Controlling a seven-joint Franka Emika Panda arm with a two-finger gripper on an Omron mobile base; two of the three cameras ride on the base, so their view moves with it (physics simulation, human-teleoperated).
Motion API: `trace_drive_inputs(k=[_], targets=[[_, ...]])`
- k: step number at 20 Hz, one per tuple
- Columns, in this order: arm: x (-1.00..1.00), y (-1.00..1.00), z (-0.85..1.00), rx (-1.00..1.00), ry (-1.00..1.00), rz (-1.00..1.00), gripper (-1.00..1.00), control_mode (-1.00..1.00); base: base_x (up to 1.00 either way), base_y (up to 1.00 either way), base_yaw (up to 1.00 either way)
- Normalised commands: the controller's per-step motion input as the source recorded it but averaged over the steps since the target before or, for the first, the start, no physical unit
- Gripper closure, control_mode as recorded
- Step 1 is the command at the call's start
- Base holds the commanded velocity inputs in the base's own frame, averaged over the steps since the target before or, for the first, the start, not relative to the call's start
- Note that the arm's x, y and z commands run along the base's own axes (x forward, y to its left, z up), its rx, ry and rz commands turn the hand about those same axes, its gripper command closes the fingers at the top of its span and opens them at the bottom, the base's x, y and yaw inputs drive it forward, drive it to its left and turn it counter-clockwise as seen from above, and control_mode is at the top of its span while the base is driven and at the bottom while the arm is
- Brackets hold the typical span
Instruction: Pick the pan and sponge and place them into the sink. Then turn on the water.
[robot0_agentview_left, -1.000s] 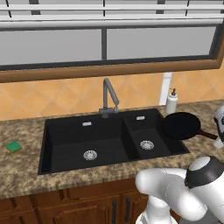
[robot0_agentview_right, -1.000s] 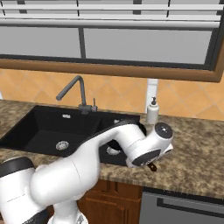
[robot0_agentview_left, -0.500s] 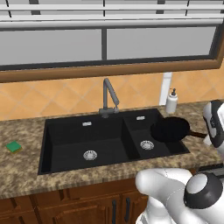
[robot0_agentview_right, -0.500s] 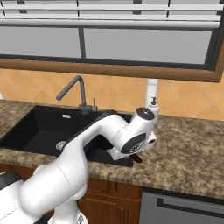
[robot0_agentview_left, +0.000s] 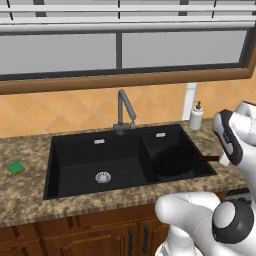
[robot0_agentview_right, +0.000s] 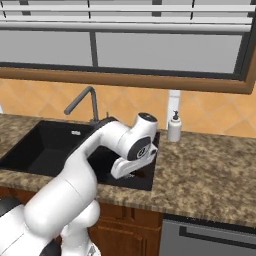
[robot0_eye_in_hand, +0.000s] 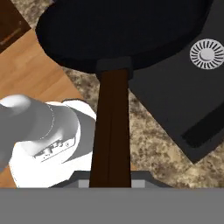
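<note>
The black pan (robot0_agentview_left: 172, 160) hangs level over the narrower right basin of the black sink (robot0_agentview_left: 75, 165). Its brown handle (robot0_agentview_left: 210, 158) points right into my gripper (robot0_agentview_left: 223, 158), which is shut on it. In the hand view the handle (robot0_eye_in_hand: 111, 131) runs up from between my fingers to the pan (robot0_eye_in_hand: 122, 30), with a silver drain (robot0_eye_in_hand: 207, 54) beyond it. Whether the pan touches the basin floor I cannot tell. The green sponge (robot0_agentview_left: 16, 167) lies on the counter left of the sink. The dark tap (robot0_agentview_left: 125, 110) stands behind the divider, with no stream.
A white soap bottle (robot0_agentview_left: 196, 117) stands at the sink's back right corner, close to my arm (robot0_agentview_right: 135, 150). A speckled granite counter (robot0_agentview_right: 210, 170) stretches to the right of the sink. A window runs above the tiled wall.
The pan has travelled left in my shut gripper, from above the counter right of the sink to over the narrow basin. My arm swung left with it. The sponge has stayed put.
</note>
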Motion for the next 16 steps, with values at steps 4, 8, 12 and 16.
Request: trace_drive_inputs(k=[4, 8, 12, 16], targets=[[0.37, 0.56, 0.00, 0.06, 0.09, 0.26, 1.00, -1.00, 0.00, 0.00, 0.00], [0.16, 0.53, -0.07, 0.05, 0.02, 0.14, 1.00, -1.00, 0.00, 0.00, 0.00], [0.16, 0.58, -0.17, 0.07, -0.02, 0.01, 1.00, -1.00, 0.00, 0.00, 0.00], [0.18, 0.63, -0.06, 0.02, -0.01, 0.00, 1.00, -1.00, 0.00, 0.00, 0.00]])
